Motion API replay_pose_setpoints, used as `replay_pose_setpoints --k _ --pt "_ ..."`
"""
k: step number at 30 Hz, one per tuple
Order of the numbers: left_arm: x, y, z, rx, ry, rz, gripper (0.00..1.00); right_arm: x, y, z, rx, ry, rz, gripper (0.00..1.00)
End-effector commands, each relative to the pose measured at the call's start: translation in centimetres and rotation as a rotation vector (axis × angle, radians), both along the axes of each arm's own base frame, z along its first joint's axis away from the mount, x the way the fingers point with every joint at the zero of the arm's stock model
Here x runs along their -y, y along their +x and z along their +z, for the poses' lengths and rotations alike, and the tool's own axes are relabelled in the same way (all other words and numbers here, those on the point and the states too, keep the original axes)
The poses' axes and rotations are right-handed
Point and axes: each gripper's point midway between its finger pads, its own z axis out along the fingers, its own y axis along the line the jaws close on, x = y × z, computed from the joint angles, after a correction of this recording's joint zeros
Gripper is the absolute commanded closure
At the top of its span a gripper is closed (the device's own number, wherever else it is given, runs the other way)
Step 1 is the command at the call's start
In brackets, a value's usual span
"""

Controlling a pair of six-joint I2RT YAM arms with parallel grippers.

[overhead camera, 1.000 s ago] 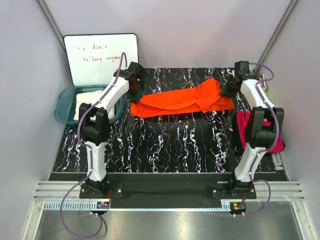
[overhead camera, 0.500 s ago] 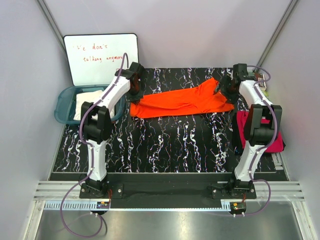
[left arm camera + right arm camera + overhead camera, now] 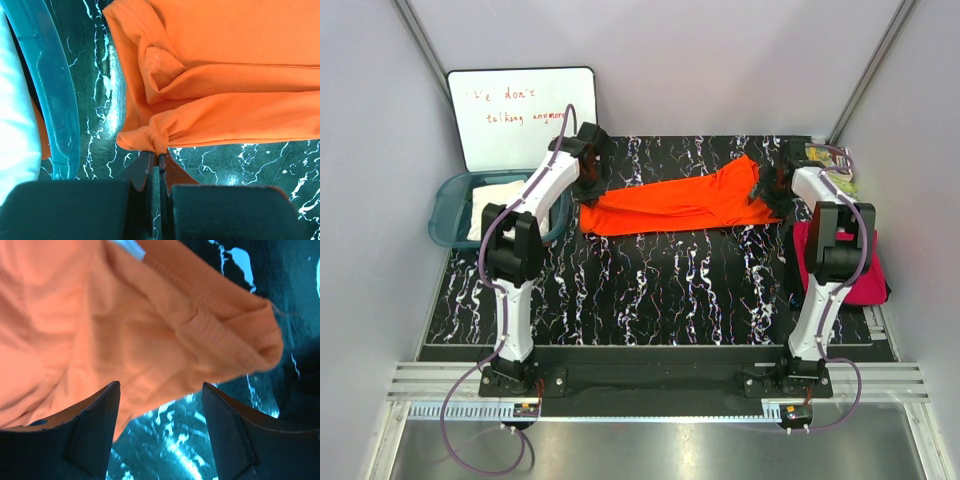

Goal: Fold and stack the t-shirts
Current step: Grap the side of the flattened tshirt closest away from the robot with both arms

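Laid long across the far half of the bench: orange t-shirt (image 3: 685, 203), soft jersey doubled into a narrow band, probably kept taut for the next fold. Clamped on its stitched left hem corner, left gripper (image 3: 156, 159). Spread wide over the bunched, ribbed right end, right gripper (image 3: 160, 387), holding nothing. Magenta t-shirt (image 3: 865, 280) at the right edge, cream t-shirt (image 3: 495, 205) in the teal tub (image 3: 442, 210) by the left.

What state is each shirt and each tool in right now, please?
Bright orange fabric t-shirt: folded into a long strip, lying flat.
Left tool: shut on the orange shirt's left end.
Right tool: open over its other end.
Magenta-pink fabric shirt: compact pile, right edge.
Cream-white fabric shirt: lying in the teal plastic tub.
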Motion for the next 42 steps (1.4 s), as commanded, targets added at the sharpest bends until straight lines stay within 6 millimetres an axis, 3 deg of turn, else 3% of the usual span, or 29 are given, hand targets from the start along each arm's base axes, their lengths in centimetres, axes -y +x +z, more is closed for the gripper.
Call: replay_pose_setpoints --k 1,7,19,24,36,42 --pt "-0.4 1.1 1.4 0.046 0.0 -0.004 1.0 0.8 2.2 -1.1 0.023 -0.059 -0.014 0.28" --pt "-0.6 0.9 1.6 0.044 0.005 -0.005 1.0 0.8 3.4 -1.6 0.034 -0.051 -0.03 0.32" --pt "-0.6 0.8 1.2 0.033 0.008 -0.003 1.0 0.4 5.2 0.7 0.101 -0.023 -0.039 0.34" --pt "-0.6 0.8 1.1 0.028 0.007 0.002 1.0 -0.3 4.6 2.4 0.121 0.012 -0.027 0.35" --pt "-0.5 0.7 0.6 0.015 0.004 0.005 1.0 -1.2 2.6 4.2 0.114 0.063 -0.02 0.39" --pt "-0.4 0.6 0.2 0.005 0.0 0.009 1.0 -1.3 2.3 3.3 0.091 0.066 -0.025 0.42"
